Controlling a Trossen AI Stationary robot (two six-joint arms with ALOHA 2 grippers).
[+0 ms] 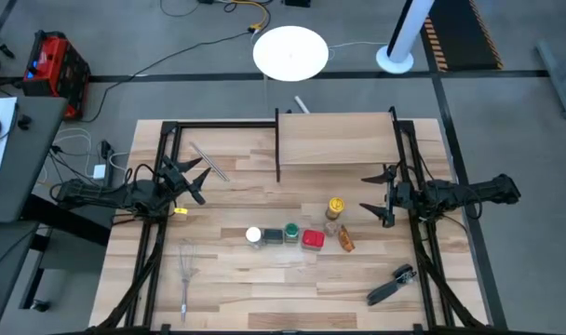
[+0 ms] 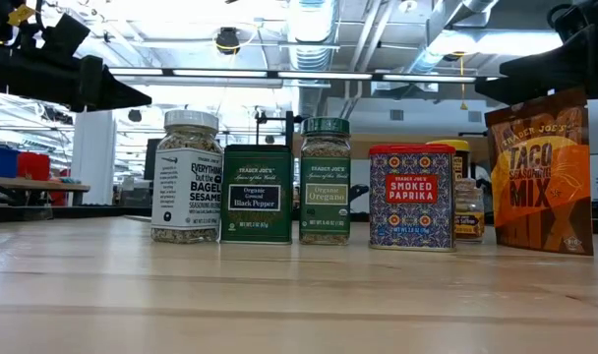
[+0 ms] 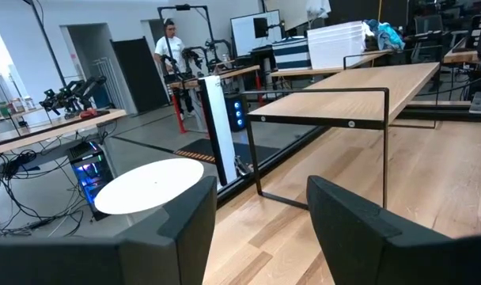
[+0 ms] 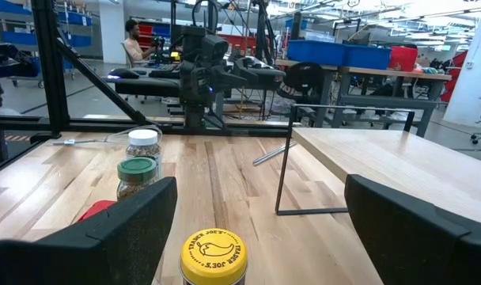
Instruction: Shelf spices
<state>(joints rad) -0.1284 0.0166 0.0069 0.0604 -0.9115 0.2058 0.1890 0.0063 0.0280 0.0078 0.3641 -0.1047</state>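
Labels on spices (image 2: 309,192) show only low; both grippers (image 1: 192,178) (image 1: 380,195) released, empty.

The whole worktop (image 1: 264,279) is seen straight down from overhead in the high view, with both arms included. The row of spices (image 2: 309,187) is viewed level from worktop height at close range in the low view, facing the room behind. The shelf (image 3: 359,87) is faced from the left tool (image 3: 260,222) in the left wrist view and is also taken in from the right tool (image 4: 260,222) in the right wrist view, where the spices are shared with the low view.
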